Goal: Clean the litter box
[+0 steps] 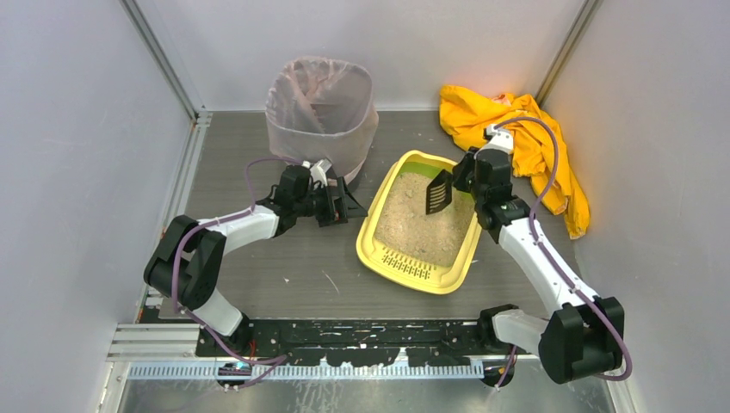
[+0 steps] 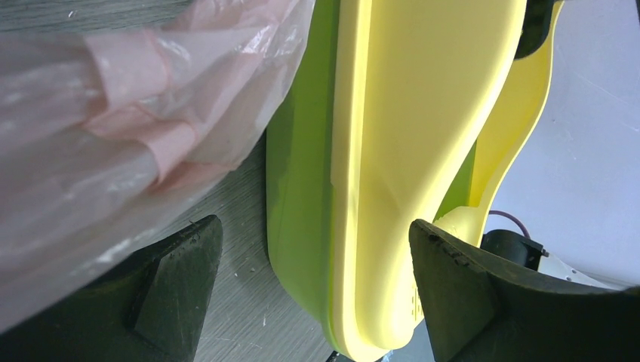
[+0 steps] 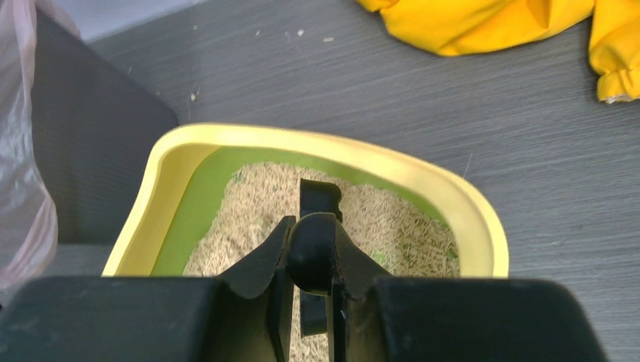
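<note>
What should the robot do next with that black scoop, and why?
Probably lower the scoop into the litter. The right gripper is shut on its handle, its slotted blade hangs over the litter box, and the left gripper stands open beside the box's rim.

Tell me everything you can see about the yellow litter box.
The litter box is a shallow yellow plastic tray with rounded corners, green below its rim, with a slotted ledge at the near end. It lies flat and askew on the grey table beside the bagged bin, holding beige sandy litter. The right hand grips a black slotted scoop at the litter; the open left hand faces its left rim, contact unclear.
</note>
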Action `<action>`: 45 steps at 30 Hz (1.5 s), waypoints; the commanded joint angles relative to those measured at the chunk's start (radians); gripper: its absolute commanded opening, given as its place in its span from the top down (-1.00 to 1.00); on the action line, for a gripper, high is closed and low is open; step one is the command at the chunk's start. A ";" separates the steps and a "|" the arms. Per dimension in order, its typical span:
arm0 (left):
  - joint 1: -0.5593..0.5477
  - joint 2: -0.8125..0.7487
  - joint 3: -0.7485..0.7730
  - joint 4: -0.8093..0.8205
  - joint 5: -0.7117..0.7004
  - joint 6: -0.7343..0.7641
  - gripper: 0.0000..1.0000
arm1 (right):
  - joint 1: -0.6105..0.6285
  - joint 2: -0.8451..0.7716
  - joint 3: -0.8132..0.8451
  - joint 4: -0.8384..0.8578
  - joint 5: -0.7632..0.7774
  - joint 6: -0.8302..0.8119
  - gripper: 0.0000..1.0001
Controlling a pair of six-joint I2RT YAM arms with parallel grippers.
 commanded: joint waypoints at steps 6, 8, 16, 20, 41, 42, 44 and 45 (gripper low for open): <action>-0.002 0.001 0.020 0.053 0.025 0.009 -0.84 | -0.035 0.082 0.032 0.198 -0.075 0.056 0.99; -0.002 -0.005 0.020 0.046 0.020 0.016 -0.84 | -0.037 0.105 0.018 0.228 -0.096 0.073 0.99; -0.002 -0.008 0.022 0.042 0.018 0.018 -0.84 | -0.037 0.162 -0.034 0.297 -0.135 0.087 0.99; -0.002 -0.008 0.022 0.042 0.020 0.018 -0.84 | -0.038 0.179 -0.061 0.326 -0.168 0.108 0.99; -0.002 0.001 0.020 0.051 0.022 0.010 -0.84 | -0.050 0.064 -0.299 0.535 -0.433 0.383 0.99; -0.001 0.000 0.020 0.052 0.022 0.010 -0.84 | -0.051 0.059 -0.300 0.540 -0.442 0.395 0.99; -0.002 -0.001 0.020 0.053 0.022 0.010 -0.84 | -0.051 0.045 -0.304 0.554 -0.454 0.412 0.99; -0.002 -0.004 0.020 0.053 0.022 0.010 -0.84 | -0.051 0.038 -0.302 0.553 -0.456 0.417 0.99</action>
